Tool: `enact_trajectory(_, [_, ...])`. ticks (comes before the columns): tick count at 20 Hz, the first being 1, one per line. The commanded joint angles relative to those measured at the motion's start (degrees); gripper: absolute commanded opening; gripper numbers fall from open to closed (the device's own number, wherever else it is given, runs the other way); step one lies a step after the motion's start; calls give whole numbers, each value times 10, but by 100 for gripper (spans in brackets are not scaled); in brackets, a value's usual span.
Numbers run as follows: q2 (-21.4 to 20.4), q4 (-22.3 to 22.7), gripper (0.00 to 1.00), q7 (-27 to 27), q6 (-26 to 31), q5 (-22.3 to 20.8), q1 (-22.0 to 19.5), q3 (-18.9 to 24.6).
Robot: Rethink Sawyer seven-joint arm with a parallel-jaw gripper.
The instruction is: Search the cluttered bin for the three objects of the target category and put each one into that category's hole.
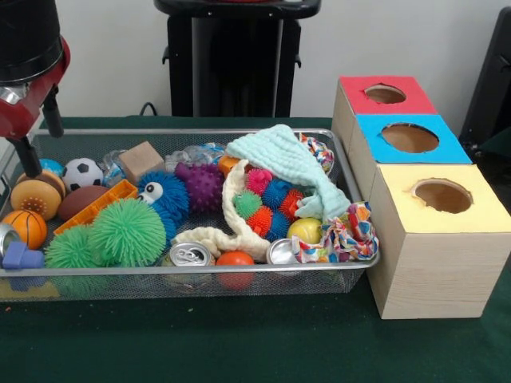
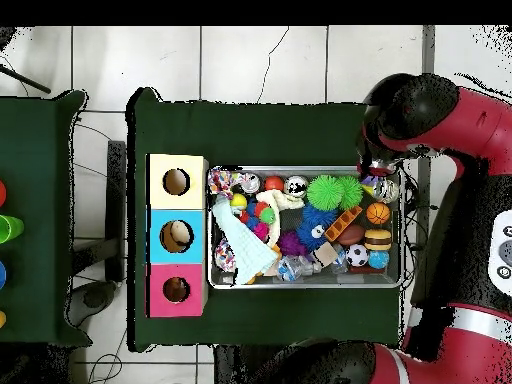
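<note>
We see the bin (image 1: pixel 363 259) still full — holes look empty; our gripper (image 1: pixel 32 163), at nine o'clock, we cannot tell its grip.

front view faces the bin (image 1: pixel 351 263) low and close; overhead looks straight down; both share it.

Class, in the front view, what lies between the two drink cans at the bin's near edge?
An orange ball lies between the left can and right can, front view.
</note>
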Motion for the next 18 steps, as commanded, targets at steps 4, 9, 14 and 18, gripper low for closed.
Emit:
enact_trajectory(4, [2,35,100,-104,15,-37,12,55])
enact_trajectory(9, [37,-7,100,-132,44,-36,10,78])
enact_trajectory(14, [56,-35,100,-134,46,-48,15,84])
enact_trajectory(18, [68,-59,100,-133,65,-49,21,91])
